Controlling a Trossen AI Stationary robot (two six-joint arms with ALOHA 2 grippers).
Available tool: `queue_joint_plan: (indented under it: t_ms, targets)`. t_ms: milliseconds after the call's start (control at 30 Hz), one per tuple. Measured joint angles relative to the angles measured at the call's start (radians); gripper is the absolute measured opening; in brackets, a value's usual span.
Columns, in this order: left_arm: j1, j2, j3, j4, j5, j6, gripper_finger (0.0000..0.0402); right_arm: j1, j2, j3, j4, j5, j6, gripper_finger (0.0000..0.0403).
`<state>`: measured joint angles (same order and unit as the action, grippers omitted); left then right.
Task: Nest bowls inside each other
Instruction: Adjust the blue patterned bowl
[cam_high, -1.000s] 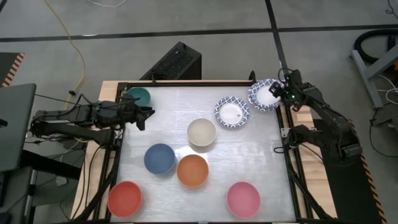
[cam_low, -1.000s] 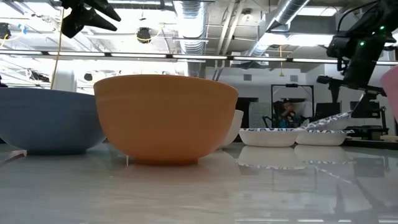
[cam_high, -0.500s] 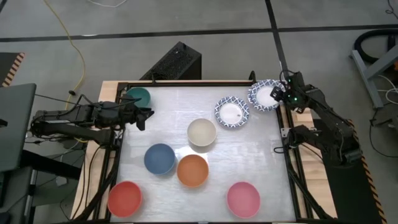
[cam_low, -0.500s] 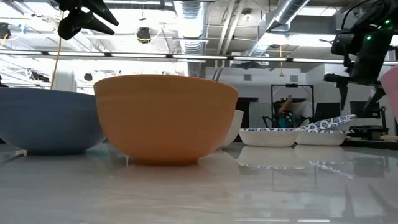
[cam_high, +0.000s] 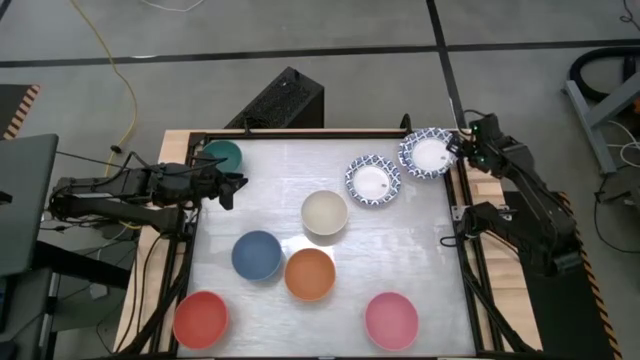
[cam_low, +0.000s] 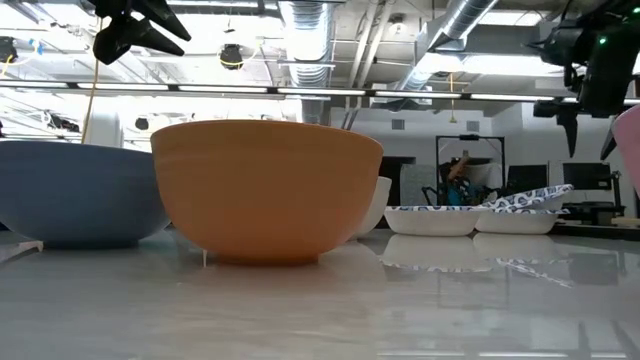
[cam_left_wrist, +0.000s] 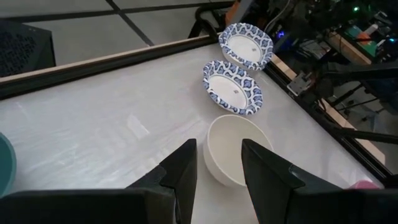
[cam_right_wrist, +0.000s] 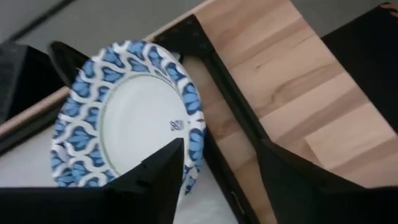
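Seven bowls rest on their bases on the white table: teal (cam_high: 222, 155), cream (cam_high: 324, 213), blue (cam_high: 257, 254), orange (cam_high: 310, 274), red (cam_high: 201, 318), pink (cam_high: 391, 319) and a blue-patterned white one (cam_high: 373, 180). Another patterned bowl (cam_right_wrist: 134, 127) sits in the far right corner, its right rim (cam_low: 555, 190) raised beside the black frame rail. My right gripper (cam_right_wrist: 221, 162) hangs open above that rim, over the rail, touching nothing. My left gripper (cam_left_wrist: 219, 146) hovers open at the table's left edge near the teal bowl, pointing at the cream bowl (cam_left_wrist: 239, 149).
A black frame rail (cam_high: 462, 215) runs round the table, with bare wood (cam_right_wrist: 298, 81) outside it on the right. The white surface between the teal bowl and the patterned bowls holds nothing. A black box (cam_high: 280, 100) stands on the floor beyond the far edge.
My right gripper has risen and drawn back from over the corner patterned bowl toward the table's right edge, tipping as it went. That bowl's right rim, tilted up steeply a second ago, has sunk lower. The other bowls have not moved.
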<state>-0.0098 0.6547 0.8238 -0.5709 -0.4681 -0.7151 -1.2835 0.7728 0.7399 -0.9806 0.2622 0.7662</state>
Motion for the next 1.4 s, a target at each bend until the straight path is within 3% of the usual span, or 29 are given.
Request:
queue_joint_plan:
  t_ms: [433,933,1400]
  targets:
    - [0.000,0.000,0.000,-0.011,-0.002,-0.002,0.0115,0.030,0.181,0.000,0.046,0.031,0.023,0.0154]
    - [0.000,0.000,0.000,-0.021,-0.003,0.000,0.0115,0.051,0.261,-0.001,0.046,0.084,0.051,0.0147]
    - [0.000,0.002,-0.009,-0.018,-0.001,0.012,0.0115,0.139,0.282,-0.002,0.050,0.103,0.103,0.0147]
